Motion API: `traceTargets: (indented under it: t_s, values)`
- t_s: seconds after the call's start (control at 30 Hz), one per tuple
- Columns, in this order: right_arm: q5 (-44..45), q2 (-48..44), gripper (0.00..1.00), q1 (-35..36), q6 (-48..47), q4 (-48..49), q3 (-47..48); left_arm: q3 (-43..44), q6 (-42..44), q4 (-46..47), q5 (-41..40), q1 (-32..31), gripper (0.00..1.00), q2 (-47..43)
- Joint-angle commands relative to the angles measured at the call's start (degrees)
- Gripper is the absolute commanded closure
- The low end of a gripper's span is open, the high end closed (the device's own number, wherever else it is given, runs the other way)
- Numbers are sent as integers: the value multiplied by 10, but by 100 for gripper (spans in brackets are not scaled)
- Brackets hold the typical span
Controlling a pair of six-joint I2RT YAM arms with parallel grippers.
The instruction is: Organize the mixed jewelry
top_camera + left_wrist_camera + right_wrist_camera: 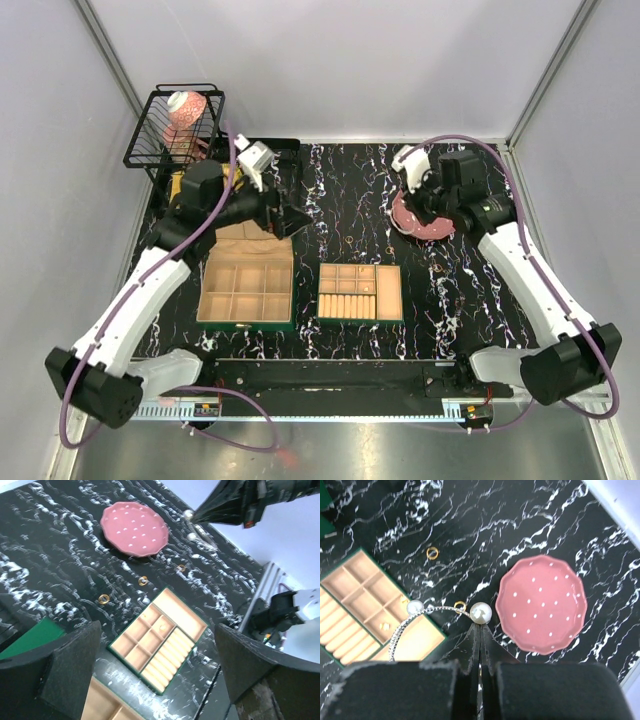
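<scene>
My right gripper (480, 626) is shut on a silver wire hoop (415, 617) with a pearl (481, 612) at each end, held above the table beside the pink dotted plate (541, 603). Gold rings lie loose on the black marble: one (432, 553) further out, one (460, 605) under the hoop. A tiny gold piece (385, 626) sits in a compartment of the small green box (350, 582). My left gripper (160, 680) hangs open and empty behind and to the left of that box (180, 611). From above, the right gripper (414, 198) is over the plate (412, 228) and the left gripper (288, 217) is behind the large box (246, 285).
Three gold rings (104, 598), (143, 580), (181, 568) lie between the plate (134, 528) and the small box (385, 283). A black wire basket (150, 130) holding a pink cup (186, 108) stands at the back left corner. White walls close in the table.
</scene>
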Motion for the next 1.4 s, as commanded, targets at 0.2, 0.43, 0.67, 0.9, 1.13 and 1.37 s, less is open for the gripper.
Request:
traceTargets:
  t_s: [0.2, 0.43, 0.67, 0.9, 1.13, 1.37]
  values:
    - [152, 56, 100, 82, 71, 92, 95, 130, -150, 53, -117, -92, 4, 118]
    - [213, 75, 100, 116, 104, 118, 119, 143, -185, 90, -154, -126, 8, 178]
    - [230, 87, 100, 128, 135, 115, 141, 142, -211, 136, -172, -149, 16, 228]
    - [248, 93, 100, 137, 153, 112, 139, 165, -230, 151, -156, -154, 20, 262]
    - [268, 99, 100, 140, 159, 115, 132, 163, -248, 172, -136, -155, 23, 272]
    - [266, 99, 100, 143, 168, 111, 135, 170, -260, 178, -128, -156, 32, 282]
